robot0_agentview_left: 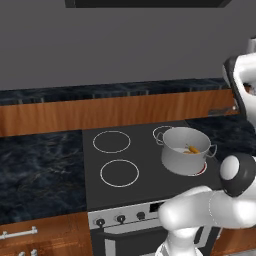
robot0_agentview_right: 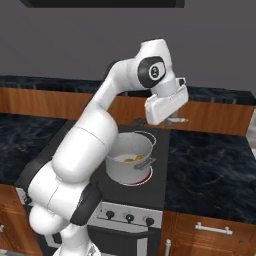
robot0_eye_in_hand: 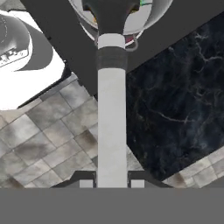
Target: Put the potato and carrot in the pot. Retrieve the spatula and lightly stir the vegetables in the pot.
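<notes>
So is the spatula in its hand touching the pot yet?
Cannot tell. In the hand view the gripper holds the spatula, whose dark head overlaps the pot, hiding any contact or gap.

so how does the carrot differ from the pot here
The carrot is a small slim orange piece; the pot is a large round silver-grey vessel with loop handles. The carrot lies on its side inside; the pot stands upright on the stove's front right burner. The carrot is solid, the pot open-topped. Both sit together on the stove.
</notes>
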You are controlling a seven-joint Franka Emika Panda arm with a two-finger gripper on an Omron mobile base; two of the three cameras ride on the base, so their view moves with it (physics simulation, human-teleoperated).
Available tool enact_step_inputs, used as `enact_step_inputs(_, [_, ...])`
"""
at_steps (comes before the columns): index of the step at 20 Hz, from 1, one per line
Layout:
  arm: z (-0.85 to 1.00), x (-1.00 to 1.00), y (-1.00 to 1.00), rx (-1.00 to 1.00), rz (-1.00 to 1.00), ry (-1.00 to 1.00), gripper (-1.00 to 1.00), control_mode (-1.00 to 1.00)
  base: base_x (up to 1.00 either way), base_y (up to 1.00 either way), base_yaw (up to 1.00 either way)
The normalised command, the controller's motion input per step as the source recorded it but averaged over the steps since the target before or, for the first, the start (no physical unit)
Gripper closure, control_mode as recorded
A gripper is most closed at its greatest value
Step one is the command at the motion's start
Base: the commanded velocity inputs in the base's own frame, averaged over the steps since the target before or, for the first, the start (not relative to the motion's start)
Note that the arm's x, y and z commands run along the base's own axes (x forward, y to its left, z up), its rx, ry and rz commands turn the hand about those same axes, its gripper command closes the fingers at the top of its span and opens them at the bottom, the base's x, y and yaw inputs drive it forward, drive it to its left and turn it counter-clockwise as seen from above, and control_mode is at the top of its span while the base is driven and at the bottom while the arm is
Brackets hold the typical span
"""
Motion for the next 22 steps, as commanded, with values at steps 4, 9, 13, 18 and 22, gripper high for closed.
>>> enact_step_inputs(4, [-0.12, -0.14, 0.31, -0.25, 0.19, -0.01, 1.00, -1.00, 0.00, 0.00, 0.00])
enact_step_inputs(9, [-0.38, -0.07, 0.25, -0.06, 0.12, -0.05, 1.00, -1.00, 0.00, 0.00, 0.00])
enact_step_inputs(13, [-0.13, 0.00, 0.28, -0.10, 0.12, 0.03, 1.00, -1.00, 0.00, 0.00, 0.00])
enact_step_inputs(18, [0.01, 0.00, 0.12, -0.19, 0.12, 0.24, 1.00, -1.00, 0.00, 0.00, 0.00])
enact_step_inputs(22, [0.00, 0.08, 0.02, -0.18, 0.05, 0.27, 1.00, -1.00, 0.00, 0.00, 0.00])
